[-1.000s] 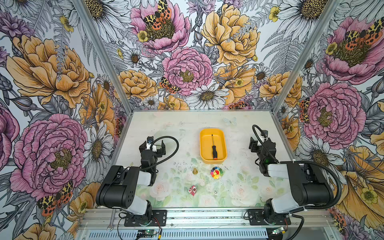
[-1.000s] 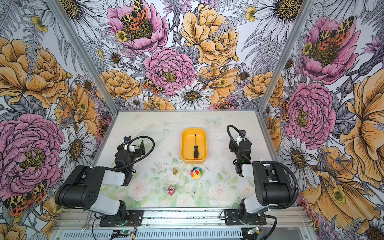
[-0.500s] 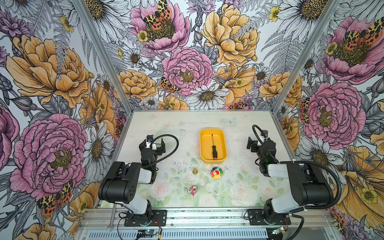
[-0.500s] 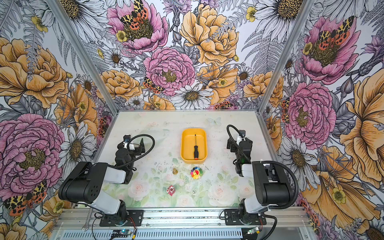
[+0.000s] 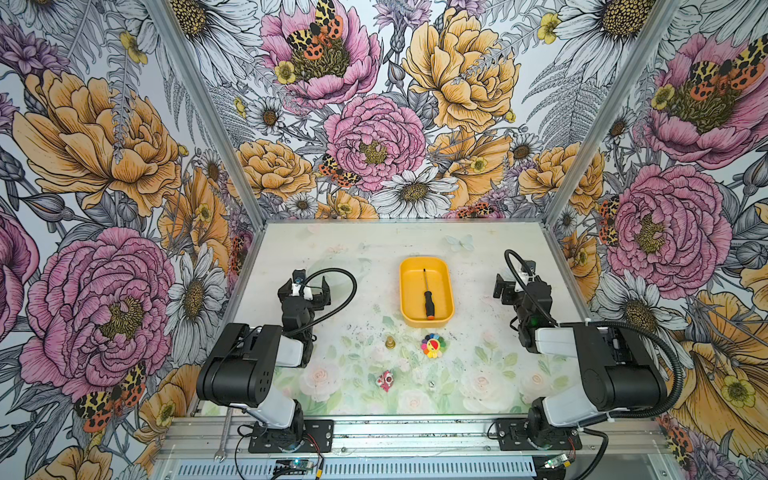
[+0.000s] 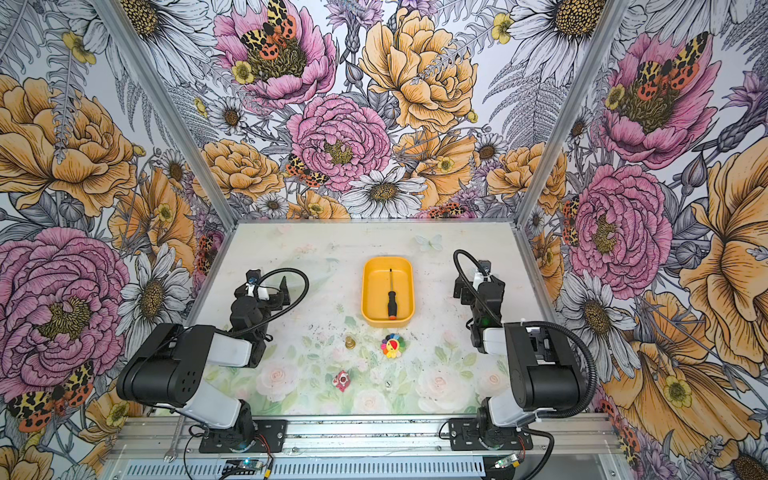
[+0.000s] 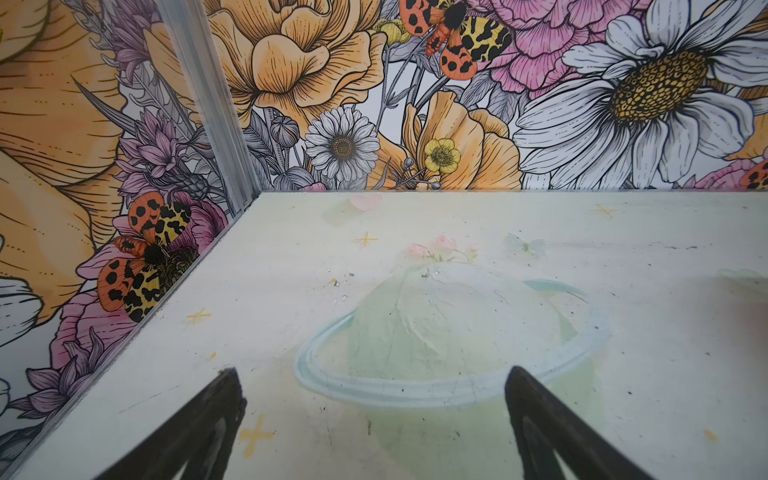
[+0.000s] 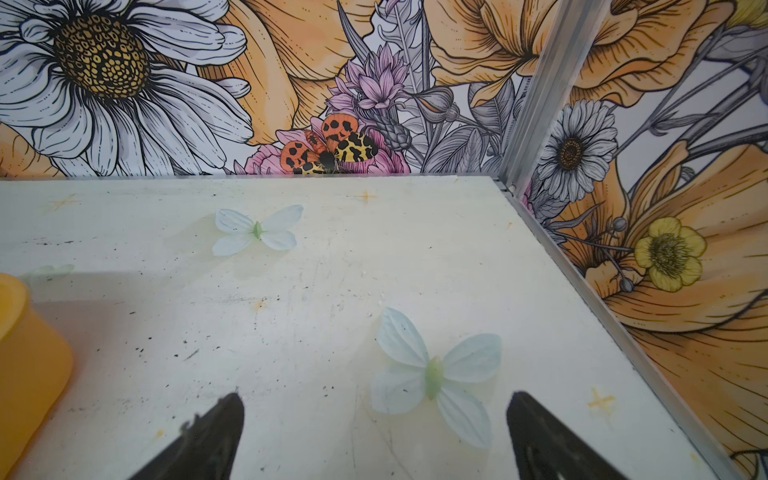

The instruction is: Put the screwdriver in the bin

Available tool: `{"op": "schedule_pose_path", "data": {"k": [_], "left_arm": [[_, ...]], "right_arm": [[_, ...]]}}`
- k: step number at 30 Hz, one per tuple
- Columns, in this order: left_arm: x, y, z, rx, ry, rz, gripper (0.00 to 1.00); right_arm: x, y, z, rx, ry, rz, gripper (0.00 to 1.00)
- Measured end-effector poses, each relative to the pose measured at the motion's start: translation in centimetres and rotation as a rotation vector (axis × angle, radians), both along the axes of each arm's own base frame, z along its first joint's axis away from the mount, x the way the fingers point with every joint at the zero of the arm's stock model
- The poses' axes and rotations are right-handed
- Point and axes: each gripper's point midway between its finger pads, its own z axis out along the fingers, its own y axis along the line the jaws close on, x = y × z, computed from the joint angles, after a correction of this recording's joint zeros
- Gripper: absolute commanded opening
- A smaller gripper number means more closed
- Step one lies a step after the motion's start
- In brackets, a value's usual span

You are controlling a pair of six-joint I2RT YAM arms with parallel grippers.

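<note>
Left end effector (image 7: 370, 376): jaws spread wide with nothing between them; it hangs over a pale ringed planet printed on the bench (image 5: 478, 291), well to the left of the bin.
Right end effector (image 8: 374, 399): jaws spread wide and holding nothing; it sits above a pale printed butterfly, on the bin's right and apart from it.
Bin (image 5: 411, 291): yellow-orange tub standing upright on the bench about midway between the two arms in both top views (image 6: 374, 291). One rounded corner shows at the edge of the right wrist view (image 8: 25, 340).
Screwdriver (image 5: 428, 297): lies flat inside the bin along its long side. Its thin shaft points at the far wall, and the orange-red end of its black handle is close to the near wall (image 6: 391, 301).
Flower toy (image 5: 433, 345): many-coloured petals, on the bench just in front of the bin.
Brass piece (image 5: 390, 342): small, beside the flower toy on its left.
Red-and-white piece (image 5: 385, 380): nearer the front edge; its print is too small to read.
Spanner (image 5: 223, 432): lies on the front frame by the left arm's base.
Walls: large printed flowers and moths.
</note>
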Motion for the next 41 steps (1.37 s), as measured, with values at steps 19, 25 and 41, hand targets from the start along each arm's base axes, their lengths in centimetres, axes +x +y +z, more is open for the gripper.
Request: {"op": "schedule_pose_path", "data": {"k": [19,25,41], "left_arm": [[0.1,0.1,-0.3,0.001,0.019,0.003,0.99],[0.8,0.7,-0.3,-0.009,0.036,0.013,0.99],[1.2,1.8,-1.0,-0.058,0.077,0.037,0.99]], "right_arm": [[0.0,0.0,0.0,0.0,0.001,0.0,0.99],[0.0,0.0,0.0,0.0,0.001,0.001,0.99],[0.0,0.0,-0.1,0.005,0.002,0.008,0.99]]}}
